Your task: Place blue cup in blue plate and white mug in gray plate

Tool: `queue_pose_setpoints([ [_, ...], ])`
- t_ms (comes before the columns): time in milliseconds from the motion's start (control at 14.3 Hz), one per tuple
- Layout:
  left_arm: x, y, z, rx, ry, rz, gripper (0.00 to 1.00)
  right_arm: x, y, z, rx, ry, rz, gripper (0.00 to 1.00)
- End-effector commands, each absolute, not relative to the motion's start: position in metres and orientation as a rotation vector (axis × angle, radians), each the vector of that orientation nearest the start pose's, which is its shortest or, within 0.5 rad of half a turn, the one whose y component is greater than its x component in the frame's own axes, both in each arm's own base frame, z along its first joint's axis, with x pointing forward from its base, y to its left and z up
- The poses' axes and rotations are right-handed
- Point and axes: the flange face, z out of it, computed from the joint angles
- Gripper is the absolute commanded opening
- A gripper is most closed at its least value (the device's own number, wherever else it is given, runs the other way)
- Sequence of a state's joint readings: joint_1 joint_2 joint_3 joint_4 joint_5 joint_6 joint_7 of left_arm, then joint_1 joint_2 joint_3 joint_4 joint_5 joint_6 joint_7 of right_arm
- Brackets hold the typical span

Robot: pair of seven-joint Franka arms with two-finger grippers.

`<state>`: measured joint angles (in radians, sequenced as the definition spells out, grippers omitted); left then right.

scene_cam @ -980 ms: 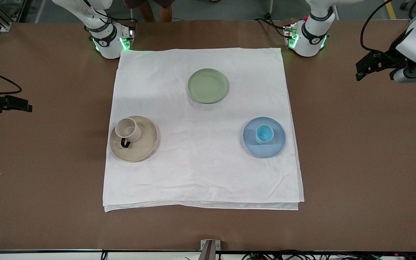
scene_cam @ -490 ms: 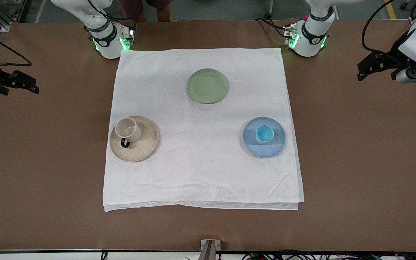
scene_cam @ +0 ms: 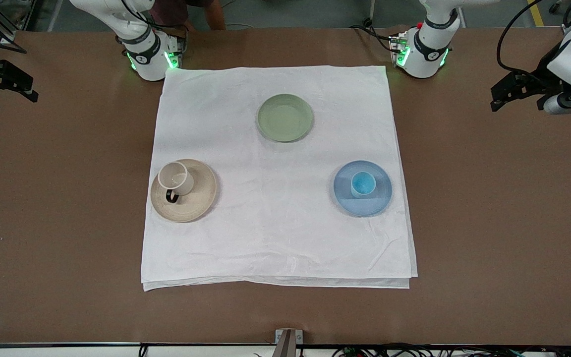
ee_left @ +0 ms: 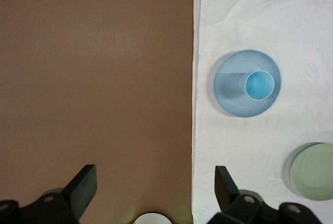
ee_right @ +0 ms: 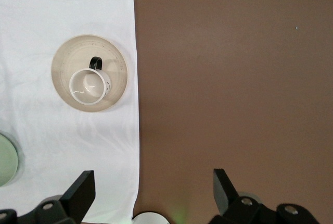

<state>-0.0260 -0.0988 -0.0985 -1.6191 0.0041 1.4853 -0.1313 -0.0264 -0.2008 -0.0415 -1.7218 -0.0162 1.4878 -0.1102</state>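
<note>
Looks done to me: blue cup (scene_cam: 363, 184) in blue plate (scene_cam: 380, 199), white mug (scene_cam: 175, 177) in gray plate (scene_cam: 201, 198). Left tool (ee_left: 155, 193) and right tool (ee_right: 154, 191) both released, up over bare surface (scene_cam: 464, 208), well apart from either.

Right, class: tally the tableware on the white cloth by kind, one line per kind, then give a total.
Plates: 3 (gray plate, blue plate, green plate)
Drinking vessels: 2 (white mug on the gray plate, blue cup on the blue plate)
Total: 5
</note>
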Motion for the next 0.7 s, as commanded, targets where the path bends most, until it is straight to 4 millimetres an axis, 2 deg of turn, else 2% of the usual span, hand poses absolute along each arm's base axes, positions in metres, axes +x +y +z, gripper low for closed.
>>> queue_pose_setpoints([
  [0, 0.508, -0.063, 0.650, -3.144, 0.022, 0.040, 1.00, 0.475, -0.036, 0.646, -3.142, -0.068, 0.054, 1.00],
  [280, 0.511, -0.061, 0.649, -3.137, 0.048, 0.039, 1.00, 0.479, -0.037, 0.651, -3.130, -0.071, 0.018, 1.00],
  [350, 0.511, -0.061, 0.649, -3.134, 0.048, 0.038, 1.00, 0.481, -0.037, 0.662, -3.131, -0.066, -0.013, 1.00],
  [630, 0.511, -0.060, 0.650, -3.131, 0.047, 0.043, 1.00, 0.503, -0.036, 0.667, -3.119, -0.060, 0.004, 1.00],
])
